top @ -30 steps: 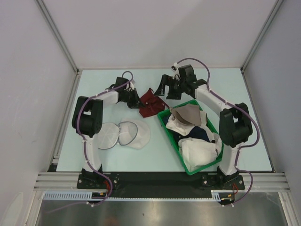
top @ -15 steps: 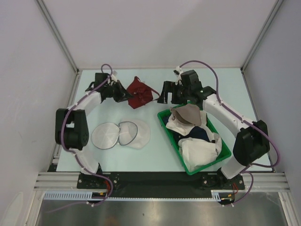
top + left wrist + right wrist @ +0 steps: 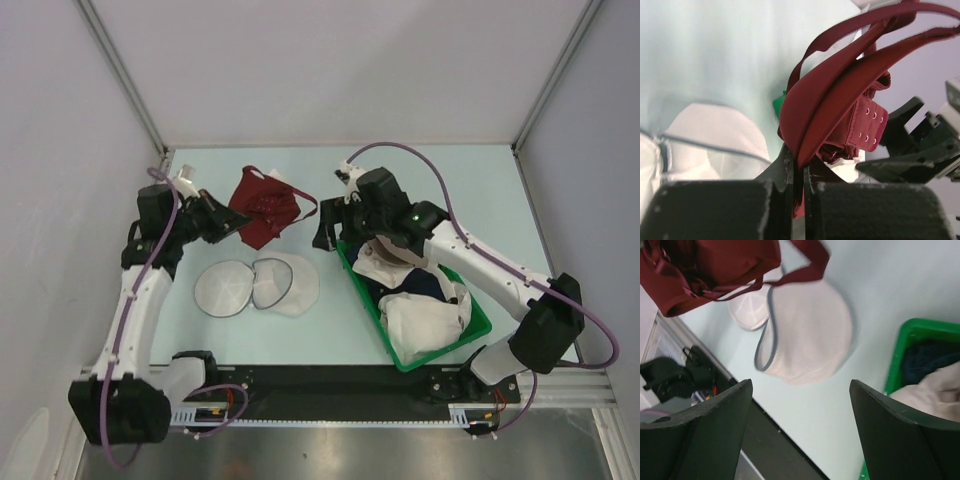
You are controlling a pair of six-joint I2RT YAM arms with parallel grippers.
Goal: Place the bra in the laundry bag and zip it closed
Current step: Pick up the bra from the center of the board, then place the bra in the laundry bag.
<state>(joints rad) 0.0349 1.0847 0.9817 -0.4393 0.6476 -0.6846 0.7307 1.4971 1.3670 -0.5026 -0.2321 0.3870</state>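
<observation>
The maroon bra (image 3: 265, 207) hangs in the air from my left gripper (image 3: 226, 222), above and behind the laundry bag (image 3: 256, 285). In the left wrist view the jaws (image 3: 799, 167) are shut on the bra's fabric (image 3: 835, 105), with its straps trailing upward. The white mesh bag lies open on the table, its two round halves side by side. My right gripper (image 3: 324, 228) is open and empty, just right of the bra's loose strap. In the right wrist view (image 3: 800, 410) the bra (image 3: 710, 265) and the bag (image 3: 807, 332) lie beyond its spread fingers.
A green plastic basket (image 3: 462, 335) with white, beige and navy garments stands at the right, under my right arm; its corner shows in the right wrist view (image 3: 912, 335). Frame posts and walls bound the table on the left, right and back.
My left arm has swung left and toward the near side, carrying the bra up off the table. My right gripper has moved left and nearer, past the basket's corner.
</observation>
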